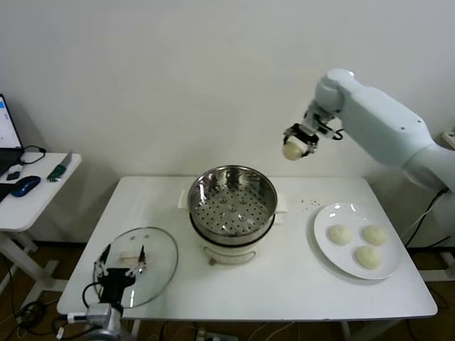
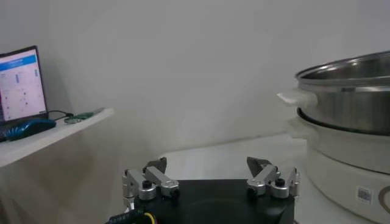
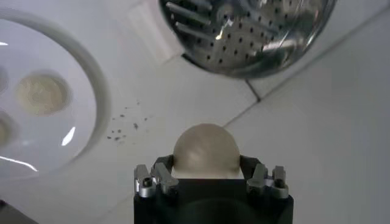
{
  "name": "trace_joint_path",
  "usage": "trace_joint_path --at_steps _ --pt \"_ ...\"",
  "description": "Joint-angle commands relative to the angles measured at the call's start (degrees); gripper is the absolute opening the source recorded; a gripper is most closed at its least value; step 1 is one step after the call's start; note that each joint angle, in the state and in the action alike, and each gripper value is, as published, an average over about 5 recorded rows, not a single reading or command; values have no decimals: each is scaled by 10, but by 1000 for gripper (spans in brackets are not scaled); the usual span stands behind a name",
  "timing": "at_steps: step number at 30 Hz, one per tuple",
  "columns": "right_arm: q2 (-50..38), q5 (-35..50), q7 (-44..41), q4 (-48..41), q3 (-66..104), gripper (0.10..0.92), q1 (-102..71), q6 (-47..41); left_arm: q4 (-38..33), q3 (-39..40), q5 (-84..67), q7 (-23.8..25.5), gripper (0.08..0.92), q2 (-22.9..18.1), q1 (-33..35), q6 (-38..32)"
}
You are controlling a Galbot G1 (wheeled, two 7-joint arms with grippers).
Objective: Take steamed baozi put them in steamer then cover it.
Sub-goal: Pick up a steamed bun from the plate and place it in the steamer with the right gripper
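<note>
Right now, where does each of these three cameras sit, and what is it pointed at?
Head view: from the robot's head, down at the table; both arms show.
Left wrist view: behind the open left gripper, low beside the steamer.
Right wrist view: behind the right gripper, which holds a baozi high over the plate.
All three show the steamer.

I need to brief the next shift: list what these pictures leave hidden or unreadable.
- Underside of the baozi in the right gripper: right wrist view, hidden by the gripper body.
- Steamer: left wrist view, cut off by the frame edge.
- Cooker base label: left wrist view, too small to read.
- Laptop screen: left wrist view, text too small.
- Lid handle: head view, partly hidden by the open left gripper.
</note>
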Motion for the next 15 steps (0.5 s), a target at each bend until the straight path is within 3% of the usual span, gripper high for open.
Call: trace_joint_path --at_steps 1,15 --pt "128 -70 9 64 -62 712 16 77 -7 0 0 1 823 1 7 5" --pt "189 -224 41 3 -19 713 -100 120 -24 -6 -1 -4 823 4 27 4"
